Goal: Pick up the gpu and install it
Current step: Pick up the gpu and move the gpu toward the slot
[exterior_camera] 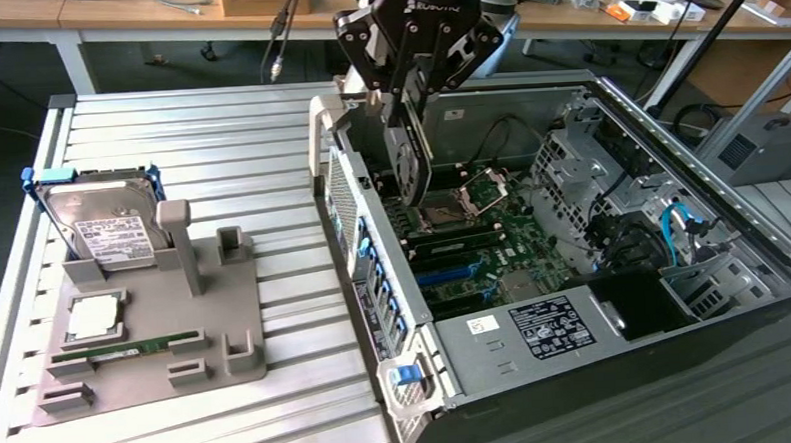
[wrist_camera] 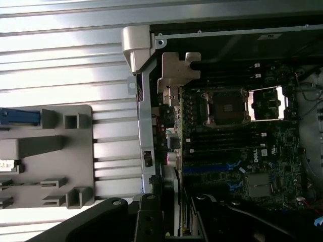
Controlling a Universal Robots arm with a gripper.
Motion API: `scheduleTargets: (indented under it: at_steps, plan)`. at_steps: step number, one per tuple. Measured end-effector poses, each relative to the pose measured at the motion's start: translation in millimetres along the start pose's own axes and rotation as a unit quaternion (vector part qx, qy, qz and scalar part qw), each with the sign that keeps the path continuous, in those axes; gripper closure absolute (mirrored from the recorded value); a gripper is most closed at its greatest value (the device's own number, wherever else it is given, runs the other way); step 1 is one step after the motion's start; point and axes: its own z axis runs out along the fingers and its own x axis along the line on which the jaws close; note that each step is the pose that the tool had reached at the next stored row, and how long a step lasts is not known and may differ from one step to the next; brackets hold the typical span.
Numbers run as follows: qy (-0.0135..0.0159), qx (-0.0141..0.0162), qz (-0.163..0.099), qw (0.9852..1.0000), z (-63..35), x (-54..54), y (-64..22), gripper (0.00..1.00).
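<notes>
Exterior view: one gripper [exterior_camera: 413, 96], fingers clamped on the single gpu [exterior_camera: 409, 166], which hangs upright inside the open computer case [exterior_camera: 469, 363]. One hard drive [exterior_camera: 100, 229] stands at the exterior view's left. Wrist view: the gpu [wrist_camera: 176, 65] shows edge-on between two fingers [wrist_camera: 146, 219], beside one motherboard [wrist_camera: 237, 151].

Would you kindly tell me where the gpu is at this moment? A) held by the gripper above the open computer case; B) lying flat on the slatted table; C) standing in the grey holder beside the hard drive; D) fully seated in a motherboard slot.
A: the gripper is closed on the gpu, which hangs upright over the motherboard of the open computer case.
</notes>
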Motion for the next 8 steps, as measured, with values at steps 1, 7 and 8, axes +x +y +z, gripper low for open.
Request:
scheduleTargets:
  at_steps: [1, 7, 8]
  plan:
    - [0.0000, 0.0000, 0.000, 1.0000, 0.0, -0.3, 0.0, 0.73]
    - [0.0000, 0.0000, 0.000, 1.0000, 0.1, -2.8, 0.2, 0.73]
    - [0.0000, 0.0000, 0.000, 1.0000, 0.1, -3.1, 0.3, 0.73]
